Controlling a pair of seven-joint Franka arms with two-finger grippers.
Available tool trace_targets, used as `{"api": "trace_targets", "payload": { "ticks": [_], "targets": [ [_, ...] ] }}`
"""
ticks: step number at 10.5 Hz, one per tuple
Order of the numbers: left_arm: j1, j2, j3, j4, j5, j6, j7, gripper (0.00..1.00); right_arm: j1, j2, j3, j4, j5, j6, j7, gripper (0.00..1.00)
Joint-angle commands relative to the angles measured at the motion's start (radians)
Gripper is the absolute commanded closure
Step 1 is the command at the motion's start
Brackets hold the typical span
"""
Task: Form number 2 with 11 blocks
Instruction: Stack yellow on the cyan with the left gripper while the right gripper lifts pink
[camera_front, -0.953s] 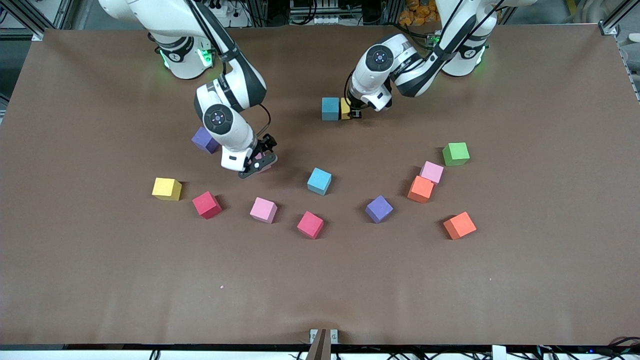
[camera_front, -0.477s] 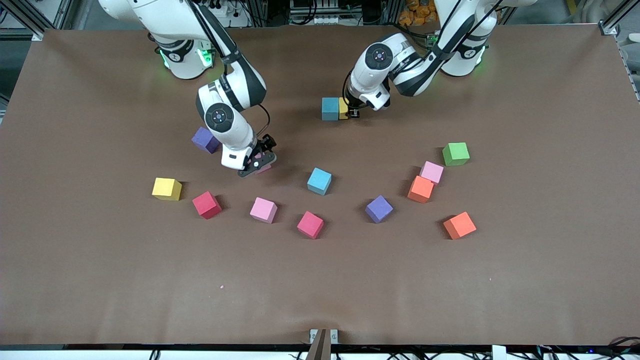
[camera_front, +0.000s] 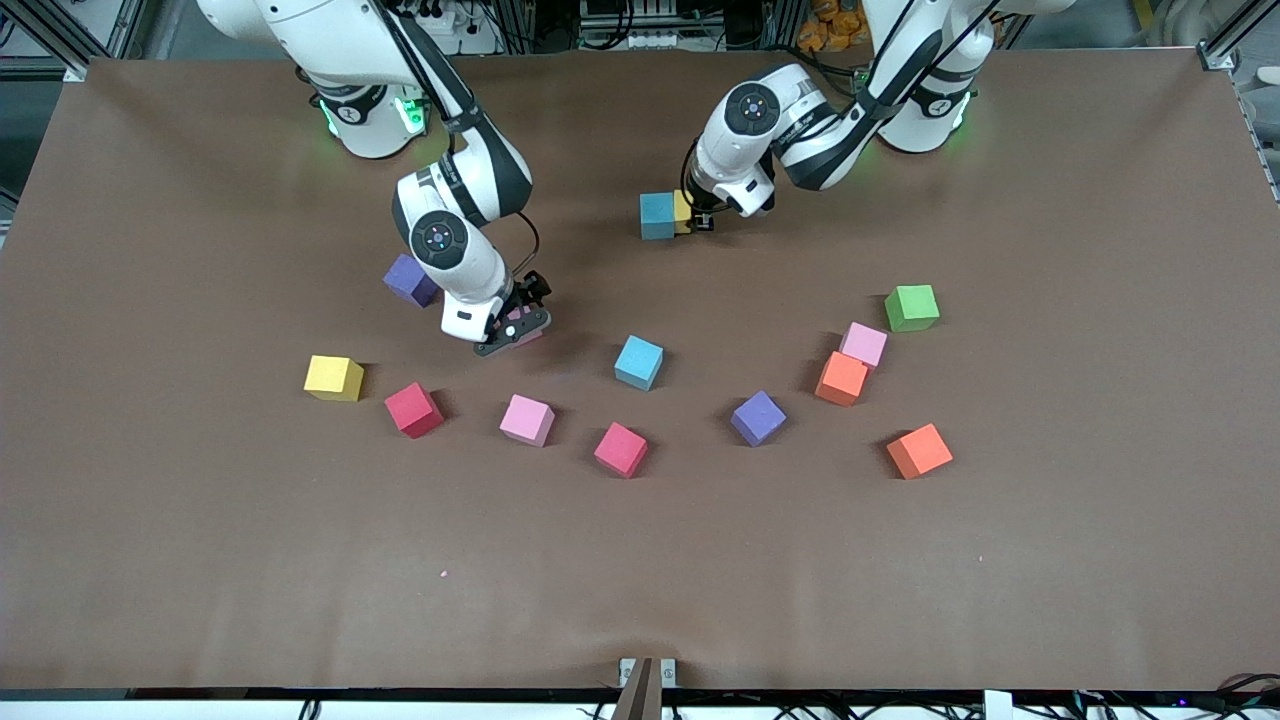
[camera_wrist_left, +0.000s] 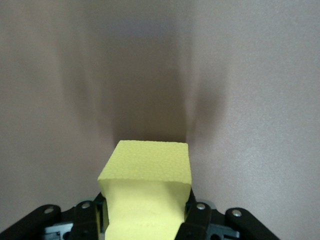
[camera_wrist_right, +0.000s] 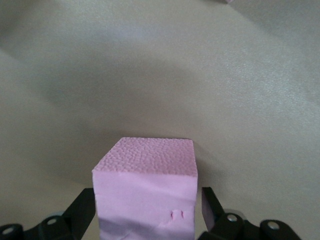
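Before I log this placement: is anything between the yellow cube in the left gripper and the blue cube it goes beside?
Nothing visible. The left gripper, shut on the yellow cube, has it right against the blue cube; no gap shows between them.

The left gripper (camera_front: 697, 221), clamped on the yellow block (camera_front: 682, 211), pushes it and the touching blue block (camera_front: 657, 215) slightly toward the robots' bases.
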Motion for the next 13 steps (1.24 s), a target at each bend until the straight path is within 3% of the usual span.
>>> {"api": "trace_targets", "payload": {
  "ticks": [1,2,5,8,11,13],
  "targets": [
    [-0.004,0.004,-0.001,0.002,-0.006,0.016,-0.001,0.60,-0.007,-0.002,0.002,0.004,0.014,-0.001,0.019,0.51],
    [0.009,0.004,0.002,0.003,-0.006,0.014,-0.006,0.01,-0.009,-0.005,0.001,0.018,0.013,-0.016,0.008,0.57],
    [0.016,-0.004,0.005,0.003,-0.008,0.006,-0.009,0.00,-0.031,-0.022,0.001,0.090,0.011,-0.166,-0.083,0.57],
    [0.016,-0.047,-0.001,0.028,-0.008,-0.047,-0.030,0.00,-0.044,-0.035,0.001,0.093,0.011,-0.167,-0.336,0.57],
    [0.017,-0.136,-0.066,0.057,-0.008,-0.070,-0.046,0.00,-0.018,-0.035,0.005,0.105,0.006,-0.161,-0.525,0.57],
    [0.019,-0.164,-0.073,0.083,0.010,-0.128,0.097,0.00,0.043,-0.034,0.005,0.108,0.005,-0.158,-0.613,0.56]
  ]
}}
